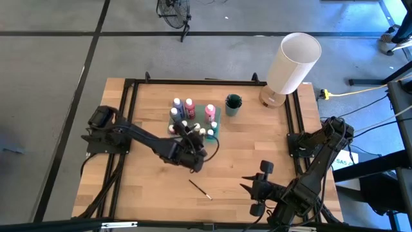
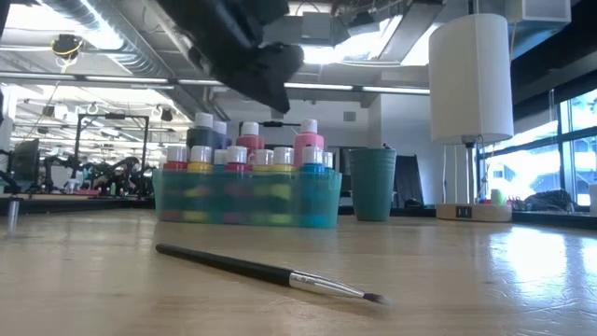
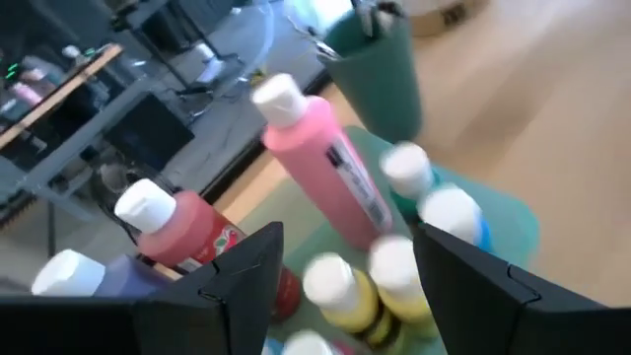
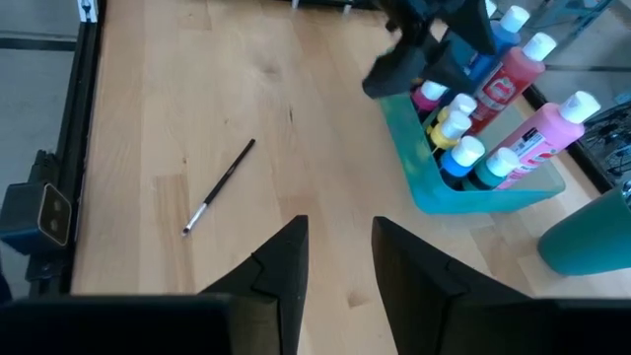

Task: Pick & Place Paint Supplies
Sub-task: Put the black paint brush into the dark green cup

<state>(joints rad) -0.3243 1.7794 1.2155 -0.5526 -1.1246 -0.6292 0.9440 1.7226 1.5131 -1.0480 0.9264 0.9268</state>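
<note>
Several white-capped paint bottles (image 1: 190, 115) stand upright in a teal tray (image 2: 247, 201) at the table's middle. A tall pink bottle (image 3: 325, 168) and a red one (image 3: 182, 232) show in the left wrist view. My left gripper (image 3: 345, 237) hovers open just above the tray's near end (image 4: 424, 187), with yellow bottles (image 3: 340, 291) below and beyond its fingers. A thin dark brush (image 1: 200, 189) lies flat on the wood, nearer the front edge. My right gripper (image 4: 340, 266) hangs open over the table's near right part, with nothing between its fingers.
A teal cup (image 1: 233, 104) stands just right of the tray. A big white cylinder on a wooden foot (image 1: 293, 64) stands at the far right corner. Black rails (image 1: 125, 116) frame the table. Bare wood lies around the brush.
</note>
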